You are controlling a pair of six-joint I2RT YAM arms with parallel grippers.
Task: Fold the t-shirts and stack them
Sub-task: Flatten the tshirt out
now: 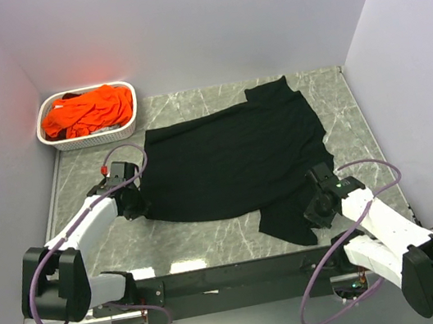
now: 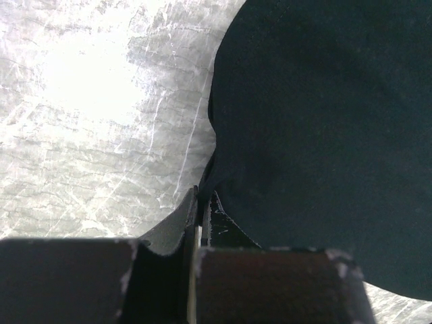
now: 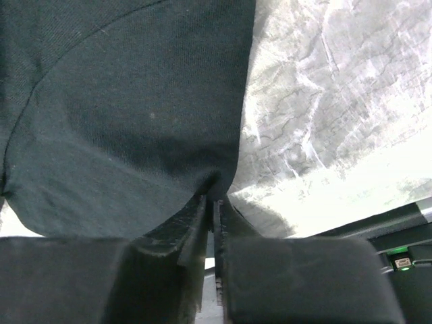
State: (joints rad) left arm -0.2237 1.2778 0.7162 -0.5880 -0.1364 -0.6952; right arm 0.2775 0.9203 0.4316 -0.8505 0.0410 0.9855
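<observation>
**Current step.** The plain black cloth t-shirt (image 1: 232,155) lies spread on the grey marble counter (image 1: 201,241), roughly centred, with one sleeve pointing to the far side and another bunched at the near right. The left hand (image 1: 134,202) grips the shirt's left edge. The right hand (image 1: 319,195) grips the cloth at the near right, by the bunched sleeve. Both hands are closed down to a thin slit with a fold of black fabric pinched between the fingers. This appears to be the start of the first fold, or a final straightening pull. No fold is visible yet.

**Next move.** The fold probably calls for both hands to lift together and carry the held edge across the shirt, at matched height so the cloth does not twist.

**View differences.** Only the top view shows the bright orange t-shirts (image 1: 87,110) heaped in the white latticed plastic basket (image 1: 129,128) at the far left corner, right next to the black shirt. Only the wrist views confirm each pinch. The top view cannot resolve the finger gap.
</observation>
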